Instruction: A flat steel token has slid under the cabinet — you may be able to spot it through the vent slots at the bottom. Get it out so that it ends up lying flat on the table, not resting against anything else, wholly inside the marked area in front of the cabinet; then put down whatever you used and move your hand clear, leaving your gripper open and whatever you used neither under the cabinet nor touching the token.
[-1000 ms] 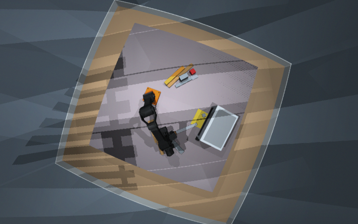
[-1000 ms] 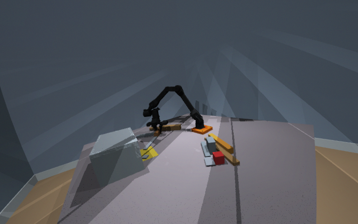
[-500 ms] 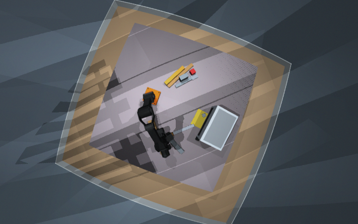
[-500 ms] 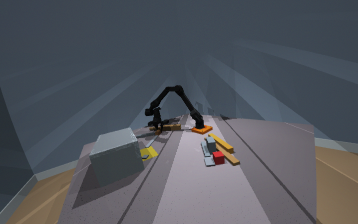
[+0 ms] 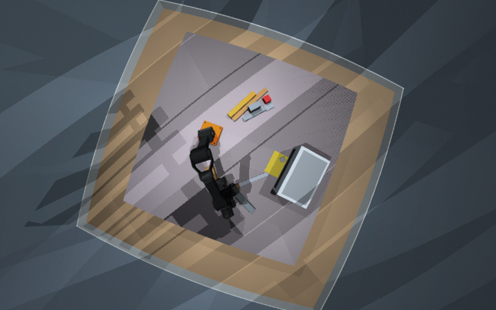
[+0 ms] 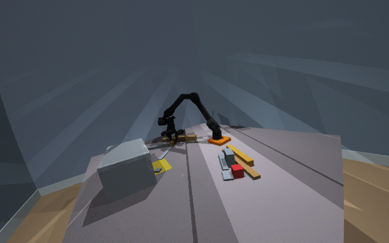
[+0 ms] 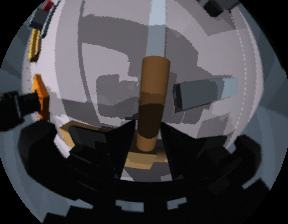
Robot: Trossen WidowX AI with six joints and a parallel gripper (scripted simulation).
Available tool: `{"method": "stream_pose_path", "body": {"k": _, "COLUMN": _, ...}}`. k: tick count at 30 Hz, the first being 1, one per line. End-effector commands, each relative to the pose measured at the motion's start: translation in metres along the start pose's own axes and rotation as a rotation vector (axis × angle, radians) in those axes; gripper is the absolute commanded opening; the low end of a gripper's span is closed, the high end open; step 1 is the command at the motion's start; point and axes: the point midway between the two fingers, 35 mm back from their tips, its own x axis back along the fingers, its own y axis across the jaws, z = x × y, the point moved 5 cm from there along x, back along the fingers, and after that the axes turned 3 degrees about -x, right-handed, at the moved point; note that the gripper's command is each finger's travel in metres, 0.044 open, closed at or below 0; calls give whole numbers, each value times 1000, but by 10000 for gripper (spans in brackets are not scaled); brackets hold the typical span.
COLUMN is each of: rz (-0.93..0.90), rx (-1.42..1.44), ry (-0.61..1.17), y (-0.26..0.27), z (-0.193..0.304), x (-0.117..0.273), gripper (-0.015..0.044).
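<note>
The flat grey token lies on the yellow marked area, towards the cabinet; its exact gap to the area's edge is too small to tell. A tool with a brown round handle and a long pale blade lies low over or on the table. Its blade end is beside the area's near corner, apart from the token. My gripper is open slightly around the handle, one finger on each side.
A grey bar lies beside the tool. A wooden piece lies beneath and behind the gripper. Away to the other side are a yellow bar, a wooden bar, grey pieces and a red cube.
</note>
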Motion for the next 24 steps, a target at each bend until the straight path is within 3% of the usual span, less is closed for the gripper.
{"method": "stream_pose_path", "body": {"k": 1, "rz": 3, "rx": 0, "ry": -8, "y": 0, "z": 0, "x": 0, "gripper": 253}}
{"method": "stream_pose_path", "body": {"k": 19, "rz": 3, "rx": -1, "ry": -10, "y": 1, "z": -2, "x": -6, "gripper": 270}}
{"method": "stream_pose_path", "body": {"k": 24, "rz": 5, "rx": -2, "ry": -5, "y": 0, "z": 0, "x": -3, "gripper": 139}}
